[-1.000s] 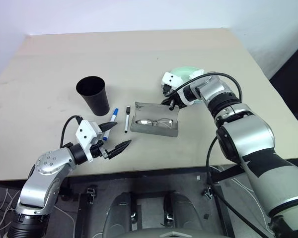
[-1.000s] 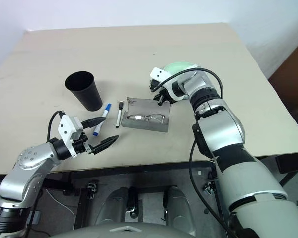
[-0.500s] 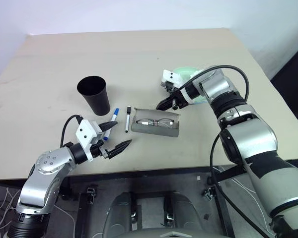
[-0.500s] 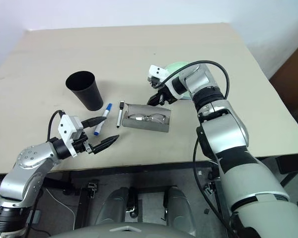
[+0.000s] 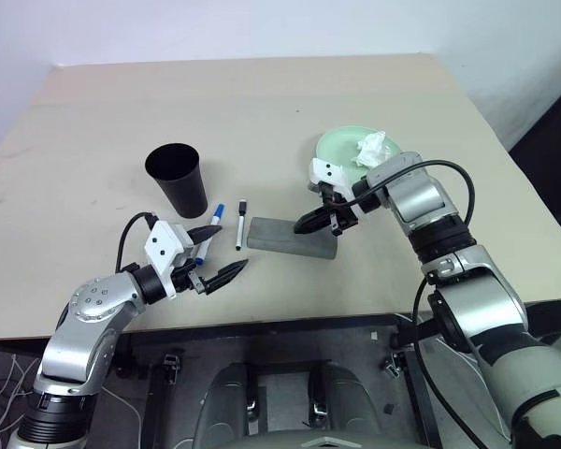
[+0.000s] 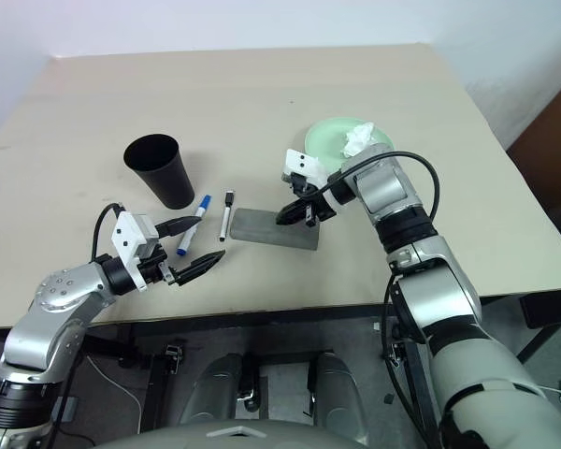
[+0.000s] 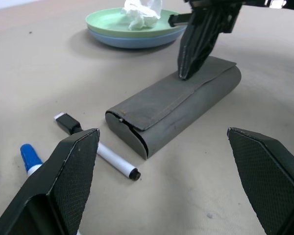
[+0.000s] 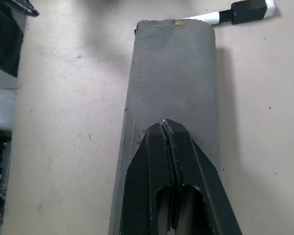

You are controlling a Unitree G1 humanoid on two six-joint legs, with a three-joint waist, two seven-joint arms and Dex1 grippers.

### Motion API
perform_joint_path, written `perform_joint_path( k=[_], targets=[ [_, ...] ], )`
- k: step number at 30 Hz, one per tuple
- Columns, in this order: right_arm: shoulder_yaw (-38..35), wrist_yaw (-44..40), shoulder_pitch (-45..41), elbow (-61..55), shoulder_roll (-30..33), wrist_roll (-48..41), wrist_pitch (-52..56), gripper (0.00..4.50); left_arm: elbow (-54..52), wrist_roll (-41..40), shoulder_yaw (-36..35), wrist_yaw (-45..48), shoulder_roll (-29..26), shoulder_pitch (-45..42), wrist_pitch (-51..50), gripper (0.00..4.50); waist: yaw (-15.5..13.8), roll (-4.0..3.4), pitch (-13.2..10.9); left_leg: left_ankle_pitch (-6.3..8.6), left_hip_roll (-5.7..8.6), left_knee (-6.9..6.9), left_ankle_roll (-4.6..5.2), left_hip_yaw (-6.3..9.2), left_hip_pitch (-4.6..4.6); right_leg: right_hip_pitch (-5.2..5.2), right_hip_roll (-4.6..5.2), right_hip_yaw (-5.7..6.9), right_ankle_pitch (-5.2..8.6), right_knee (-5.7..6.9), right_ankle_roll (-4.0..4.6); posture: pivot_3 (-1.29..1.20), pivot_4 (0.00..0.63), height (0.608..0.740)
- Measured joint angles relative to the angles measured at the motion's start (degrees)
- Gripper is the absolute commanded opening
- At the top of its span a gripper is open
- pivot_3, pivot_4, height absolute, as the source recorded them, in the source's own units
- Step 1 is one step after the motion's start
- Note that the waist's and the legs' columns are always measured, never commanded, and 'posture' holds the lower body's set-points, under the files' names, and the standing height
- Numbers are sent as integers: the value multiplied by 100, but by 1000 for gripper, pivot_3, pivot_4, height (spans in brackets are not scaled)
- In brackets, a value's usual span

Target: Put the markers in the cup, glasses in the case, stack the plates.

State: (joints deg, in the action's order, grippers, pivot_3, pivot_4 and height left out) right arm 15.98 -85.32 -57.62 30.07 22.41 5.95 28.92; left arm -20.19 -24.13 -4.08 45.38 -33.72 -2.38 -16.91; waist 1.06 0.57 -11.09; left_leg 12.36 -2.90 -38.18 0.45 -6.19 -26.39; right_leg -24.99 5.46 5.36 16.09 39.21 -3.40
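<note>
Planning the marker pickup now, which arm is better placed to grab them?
Left, probably. The left gripper hangs open beside the markers; the right gripper is shut, tips on the case.

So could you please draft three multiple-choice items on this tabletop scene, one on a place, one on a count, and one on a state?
1. Where does the crumpled tissue lie?
A. in the cup
B. on the stacked plates
C. on the case

2. How many markers lie on the table?
A. one
B. two
C. four

3. How is the case?
A. closed
B. wide open
C. standing on end

Answers:
1 B: it sits on the green plate, which rests on the blue plate.
2 B: the blue-capped marker and the black-capped marker lie between the cup and the case.
3 A: its flap is down under the shut right gripper.
</note>
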Motion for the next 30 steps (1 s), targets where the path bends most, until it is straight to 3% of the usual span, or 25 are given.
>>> perform_joint_path(
  k=[13, 21, 30],
  targets=[
    [-119, 300, 422, -635, 98, -730, 1, 27, -43, 0, -166, -585, 8, -8, -364, 4402, -5, 1, 0, -1, -1, 0, 1, 3, 4, 6, -1, 2, 0, 0, 0, 0, 150, 701],
    [-303, 435, 360, -643, 284, -1201, 201, 27, -1058, -148, -479, -1678, -79, 85, -2046, 4402, -23, 1, 0, -1, 1, -1, 2, 7, 3, 9, 0, 4, 0, -2, -1, 0, 150, 701],
    [-849, 478, 375, -1129, 565, -2040, 351, 27, -1668, -503, -631, -3144, 458, -561, -4131, 4402, -41, 3, -1, -4, 3, -5, 5, 16, 6, 20, -3, 10, -1, -1, -2, 0, 150, 701]
  ],
)
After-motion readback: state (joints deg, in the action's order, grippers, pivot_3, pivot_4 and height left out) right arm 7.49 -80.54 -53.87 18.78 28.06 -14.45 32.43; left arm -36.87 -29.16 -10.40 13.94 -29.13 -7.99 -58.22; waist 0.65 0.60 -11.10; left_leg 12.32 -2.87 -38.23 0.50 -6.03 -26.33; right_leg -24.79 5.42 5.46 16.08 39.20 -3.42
